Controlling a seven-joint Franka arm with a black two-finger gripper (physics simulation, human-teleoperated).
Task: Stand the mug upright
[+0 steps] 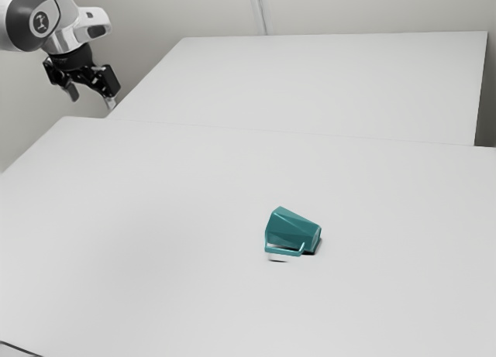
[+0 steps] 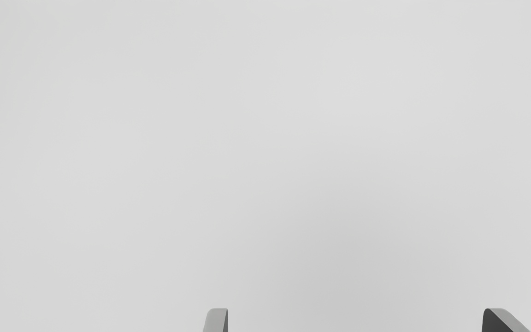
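My gripper (image 1: 91, 100) hangs at the exterior view's upper left, above the table's far left corner and well away from the mug. In the wrist view the two fingertips of the gripper (image 2: 355, 318) stand wide apart with nothing between them. A teal mug (image 1: 291, 229) lies on its side on the white table, right of the middle of the exterior view. Its base faces the exterior view's right, and its handle is low on the side toward the camera.
The white table (image 1: 155, 241) spreads under the mug. Behind it, a second white surface (image 1: 310, 78) reaches toward the grey wall. The table's edge (image 1: 19, 348) crosses the exterior view's lower left corner.
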